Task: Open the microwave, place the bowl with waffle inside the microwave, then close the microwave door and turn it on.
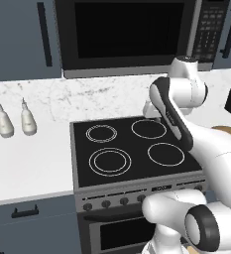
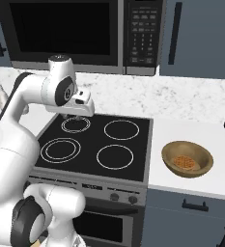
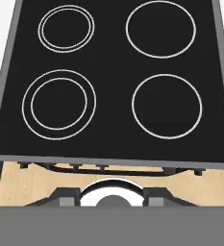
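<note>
We see a glossy white arm [image 1: 221,149], fat rounded links w/ dark grey-black joint rings; one big black ring w/ grey centre cap at the base link [image 1: 202,229]. Upper link carries a dark stripe along its side [image 1: 174,121]. Wrist is a white cylinder w/ grey top cap [image 2: 60,59]; boxy white hand [image 2: 80,103] below it. No cables we can make out.

White arm bending at elbow, rising from lower left of right base view; pincer [image 2: 75,116] pointing down, upper left of centre, finger gap hidden.
</note>
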{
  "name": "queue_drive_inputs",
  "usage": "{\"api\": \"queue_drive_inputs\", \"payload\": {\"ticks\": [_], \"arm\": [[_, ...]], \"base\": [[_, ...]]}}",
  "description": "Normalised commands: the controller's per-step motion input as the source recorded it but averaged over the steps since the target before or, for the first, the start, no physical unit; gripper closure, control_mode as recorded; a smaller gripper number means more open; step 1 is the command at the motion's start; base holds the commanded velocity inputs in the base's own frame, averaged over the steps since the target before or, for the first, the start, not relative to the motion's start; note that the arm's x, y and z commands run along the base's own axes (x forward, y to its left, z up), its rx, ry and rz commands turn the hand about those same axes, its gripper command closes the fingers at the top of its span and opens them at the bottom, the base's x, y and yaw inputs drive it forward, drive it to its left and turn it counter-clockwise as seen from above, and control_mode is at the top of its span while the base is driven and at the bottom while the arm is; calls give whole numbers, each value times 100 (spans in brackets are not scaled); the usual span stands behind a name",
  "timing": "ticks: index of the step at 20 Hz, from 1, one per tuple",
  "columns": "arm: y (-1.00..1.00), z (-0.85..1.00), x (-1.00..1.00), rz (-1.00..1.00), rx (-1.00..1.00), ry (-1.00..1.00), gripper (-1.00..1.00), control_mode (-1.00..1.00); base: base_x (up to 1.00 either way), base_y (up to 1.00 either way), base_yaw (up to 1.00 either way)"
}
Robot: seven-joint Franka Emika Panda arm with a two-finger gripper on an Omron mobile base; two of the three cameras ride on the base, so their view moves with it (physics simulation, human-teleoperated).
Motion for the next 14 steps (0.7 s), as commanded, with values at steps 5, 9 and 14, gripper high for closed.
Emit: {"api": "queue_drive_inputs", "payload": {"ticks": [5, 9, 14], "arm": [[-12, 22, 1, 0, -1, -12, -100, -100], [-23, 86, 25, 0, 14, -35, -100, -100], [-26, 97, 25, 0, 8, -39, -100, -100]], "base": [[0, 0, 0], [0, 0, 0], [0, 0, 0]]}}
